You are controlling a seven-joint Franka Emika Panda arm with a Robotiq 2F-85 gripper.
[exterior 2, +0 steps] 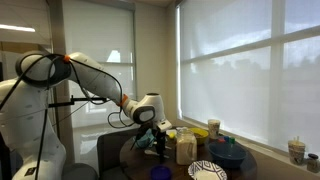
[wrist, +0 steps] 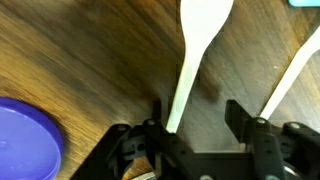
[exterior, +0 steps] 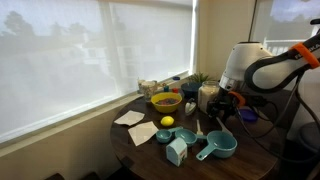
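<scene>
Hand (wrist: 195,115) was open, handle end of white spatula (wrist: 197,35) between its fingers, long axis running straight ahead, blade farthest out.

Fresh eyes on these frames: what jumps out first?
In the wrist view, a white spoon lies with its handle between the fingers of the open gripper, a blue disc nearby. In an exterior view, a yellow bowl and teal measuring cups sit on the round table.
</scene>
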